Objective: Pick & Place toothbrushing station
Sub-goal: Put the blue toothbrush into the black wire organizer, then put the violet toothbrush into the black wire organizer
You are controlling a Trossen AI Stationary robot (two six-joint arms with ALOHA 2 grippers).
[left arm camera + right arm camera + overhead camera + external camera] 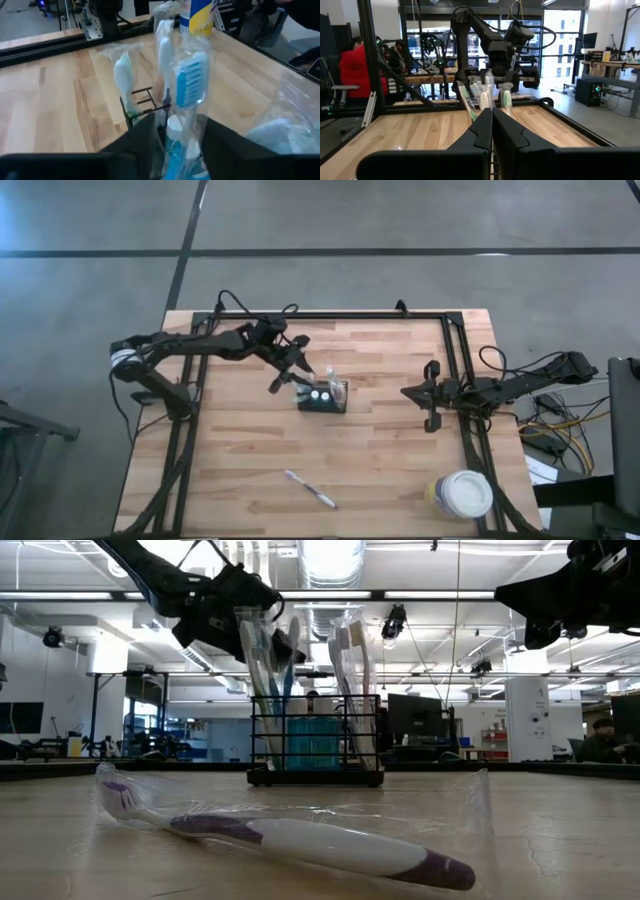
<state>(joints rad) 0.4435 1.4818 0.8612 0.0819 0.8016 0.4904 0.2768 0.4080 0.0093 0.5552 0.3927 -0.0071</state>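
The black wire-mesh caddy (pixel 322 397) stands upright on the table's middle; it also shows in the low view (pixel 315 745). Several plastic-wrapped toothbrushes stand in it. My left gripper (pixel 298 376) is just left of and above the caddy, partly open around a wrapped blue-bristled toothbrush (pixel 190 85). That toothbrush leans toward the left with its lower end inside the caddy's left part. My right gripper (pixel 432 395) is shut and empty, above the table's right side and pointing toward the caddy (pixel 487 95). My left gripper has the wrapped toothbrush's blue handle (pixel 175 150) between its two fingers, below the bristle head. The fingers come slanting down from the table's left and far side, lying across the handle. The toothbrush stands tilted (pixel 262 670) with its lower end in the caddy.
A wrapped white-and-purple toothbrush (pixel 310 488) lies flat near the table's front edge, in the low view's foreground (pixel 290 840). A round white-lidded tub (pixel 462 493) stands at the front right corner. A black frame rail (pixel 330 313) runs along the far and side edges.
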